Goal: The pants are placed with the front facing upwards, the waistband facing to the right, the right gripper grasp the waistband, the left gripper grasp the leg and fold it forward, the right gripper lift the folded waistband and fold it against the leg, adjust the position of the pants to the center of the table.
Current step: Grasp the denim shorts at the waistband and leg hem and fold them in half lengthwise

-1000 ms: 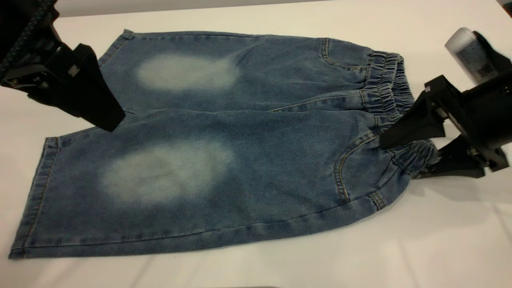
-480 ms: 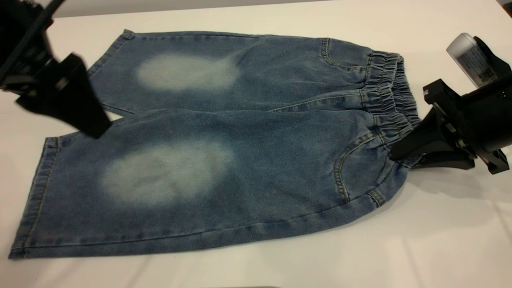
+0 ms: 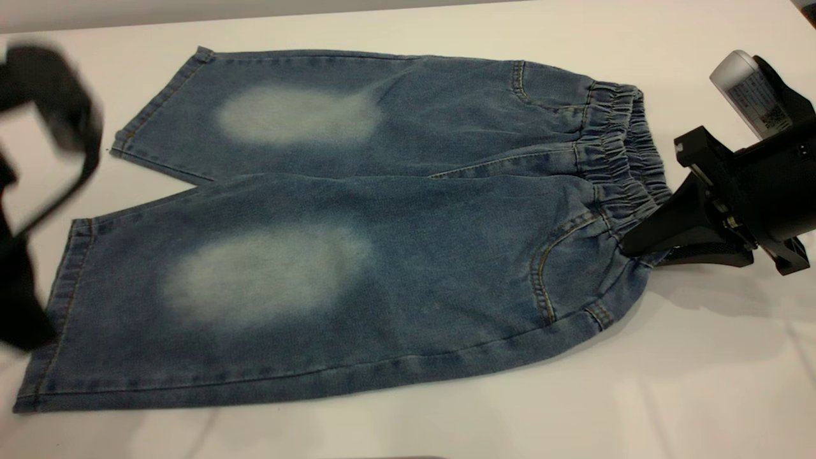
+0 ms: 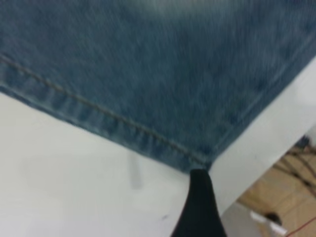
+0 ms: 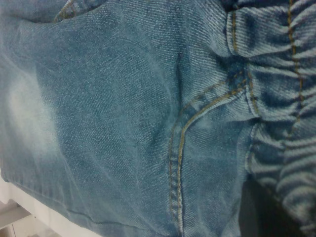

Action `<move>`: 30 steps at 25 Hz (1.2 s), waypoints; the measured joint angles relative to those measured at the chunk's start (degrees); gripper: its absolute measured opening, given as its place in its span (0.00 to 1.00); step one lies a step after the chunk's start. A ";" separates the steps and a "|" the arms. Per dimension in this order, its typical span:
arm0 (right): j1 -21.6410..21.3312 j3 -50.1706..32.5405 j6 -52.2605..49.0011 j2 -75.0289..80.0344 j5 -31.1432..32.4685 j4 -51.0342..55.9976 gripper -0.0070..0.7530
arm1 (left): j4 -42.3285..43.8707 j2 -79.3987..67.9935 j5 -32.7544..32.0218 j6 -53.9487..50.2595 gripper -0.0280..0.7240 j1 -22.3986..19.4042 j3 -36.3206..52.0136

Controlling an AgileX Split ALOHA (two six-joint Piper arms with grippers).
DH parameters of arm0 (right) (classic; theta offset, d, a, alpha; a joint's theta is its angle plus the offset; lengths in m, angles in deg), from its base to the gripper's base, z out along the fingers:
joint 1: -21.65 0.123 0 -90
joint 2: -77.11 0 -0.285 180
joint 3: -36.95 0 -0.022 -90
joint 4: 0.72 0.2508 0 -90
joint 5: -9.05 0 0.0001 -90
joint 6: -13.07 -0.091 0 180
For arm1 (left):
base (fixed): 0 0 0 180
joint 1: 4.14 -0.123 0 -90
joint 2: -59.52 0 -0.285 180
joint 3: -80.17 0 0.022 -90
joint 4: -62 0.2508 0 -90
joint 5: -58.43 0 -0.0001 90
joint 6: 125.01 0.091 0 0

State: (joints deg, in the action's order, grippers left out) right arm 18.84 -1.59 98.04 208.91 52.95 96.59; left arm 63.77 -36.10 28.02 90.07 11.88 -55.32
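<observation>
pants (image 3: 357,229) flat on table (image 3: 637,395), waistband (image 3: 621,159) rightward, legs leftward

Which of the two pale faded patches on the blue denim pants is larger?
The near-leg patch on the blue denim pants is larger; the far-leg patch looks smaller.

The left gripper (image 3: 38,191) is a motion-blurred dark shape cut off by the left edge, its fingers unreadable, while the right gripper (image 3: 644,245) hides the near end of the waistband (image 3: 621,162).
</observation>
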 joint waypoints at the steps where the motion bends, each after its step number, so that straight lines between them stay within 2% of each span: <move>1: 0.00 0.00 0.05 0.00 0.00 0.00 0.06 | 0.70 0.00 1.27 0.00 0.72 0.00 1.54; 9: 0.00 0.00 0.04 0.00 0.07 0.05 0.06 | 4.15 0.00 14.27 0.05 0.72 0.00 10.58; 15: 0.00 0.00 0.04 0.00 0.14 0.11 0.07 | 6.59 -3.16 17.26 0.05 0.68 0.00 11.02; 20: 0.00 0.00 0.04 0.00 0.25 0.16 0.07 | 6.79 -8.83 19.07 0.05 0.68 0.00 11.02; 26: 0.00 0.00 0.04 0.00 0.29 0.16 0.08 | 7.03 -13.19 24.30 0.05 0.68 0.00 11.02; 30: 0.00 0.00 0.04 0.00 0.29 0.16 0.08 | 10.27 -14.39 25.30 0.22 0.68 0.00 11.02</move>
State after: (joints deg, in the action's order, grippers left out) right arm 18.84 -1.59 98.09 208.91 53.24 96.75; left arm 74.05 -50.49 53.32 90.30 11.88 -44.30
